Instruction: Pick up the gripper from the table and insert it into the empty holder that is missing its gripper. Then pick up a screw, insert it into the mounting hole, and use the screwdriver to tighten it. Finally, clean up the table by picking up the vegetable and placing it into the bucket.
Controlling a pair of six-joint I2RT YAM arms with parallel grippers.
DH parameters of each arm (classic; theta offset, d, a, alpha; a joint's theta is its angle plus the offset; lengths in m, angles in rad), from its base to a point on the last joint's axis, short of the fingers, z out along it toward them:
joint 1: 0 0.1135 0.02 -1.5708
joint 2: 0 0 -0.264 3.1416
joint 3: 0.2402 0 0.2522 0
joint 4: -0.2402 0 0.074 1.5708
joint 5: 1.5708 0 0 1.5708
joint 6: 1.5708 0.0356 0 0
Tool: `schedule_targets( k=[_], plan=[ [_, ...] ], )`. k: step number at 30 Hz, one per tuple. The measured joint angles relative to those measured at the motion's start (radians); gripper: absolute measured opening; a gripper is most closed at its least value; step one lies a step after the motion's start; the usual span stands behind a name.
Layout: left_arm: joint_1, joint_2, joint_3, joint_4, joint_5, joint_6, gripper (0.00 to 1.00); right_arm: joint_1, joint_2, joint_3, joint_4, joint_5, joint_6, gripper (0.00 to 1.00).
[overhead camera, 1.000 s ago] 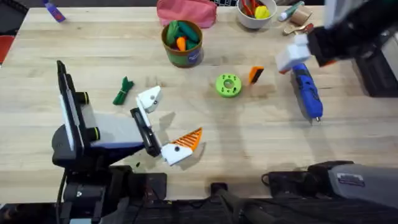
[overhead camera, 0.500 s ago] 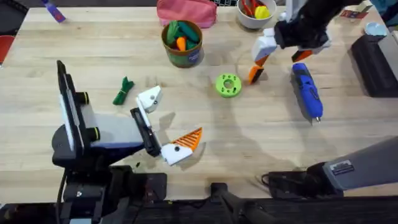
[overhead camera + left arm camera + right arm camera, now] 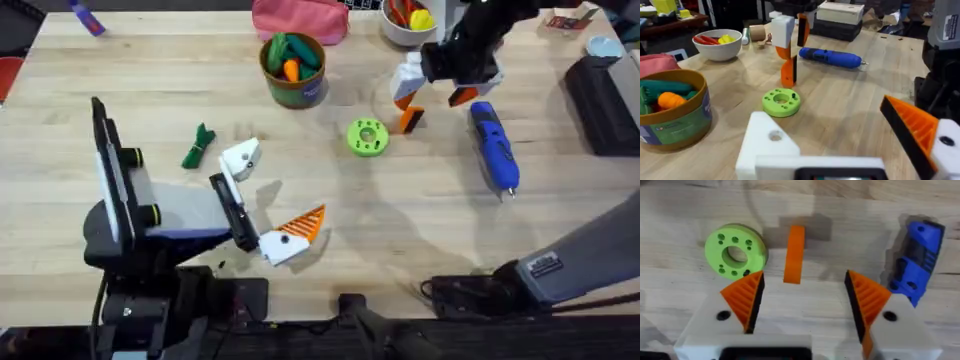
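Note:
The loose orange gripper [image 3: 410, 120] stands on edge between the green disc and the blue screwdriver [image 3: 494, 146]. My right gripper [image 3: 432, 93] hangs open just above it, and the piece [image 3: 794, 254] lies ahead of its orange pads [image 3: 745, 299]. My left gripper [image 3: 270, 195] rests open low on the table, with one finger a bare white holder [image 3: 240, 157] and the other carrying an orange pad [image 3: 300, 226]. The dark green vegetable [image 3: 198, 146] lies left of the holder. The bucket [image 3: 293, 70] stands at the back centre. The screw stands in a hole of the green disc.
A bright green round disc [image 3: 367, 137] sits beside the orange piece. A white bowl [image 3: 410, 22] and a pink pouch [image 3: 300, 18] are at the back edge. A black box [image 3: 603, 100] lies at the right. Bare wood spans the middle front.
The right arm swung left from over the screwdriver to above the orange gripper piece. The left arm and the table's objects stayed put.

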Motion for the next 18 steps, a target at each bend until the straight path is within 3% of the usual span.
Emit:
schedule_targets(
  k=[10,13,18],
  plan=[
    [0.0,0.0,0.0,0.0,0.0,0.0,0.986,0.0,0.075,0.0,0.026,-0.009,0.034,0.856],
    [0.0,0.0,0.0,0.0,0.0,0.0,0.986,0.0,0.075,0.0,0.032,-0.01,0.036,0.782],
    [0.0,0.0,0.0,0.0,0.0,0.0,0.986,0.003,0.075,-0.017,0.045,-0.01,0.039,0.523]
  ],
)
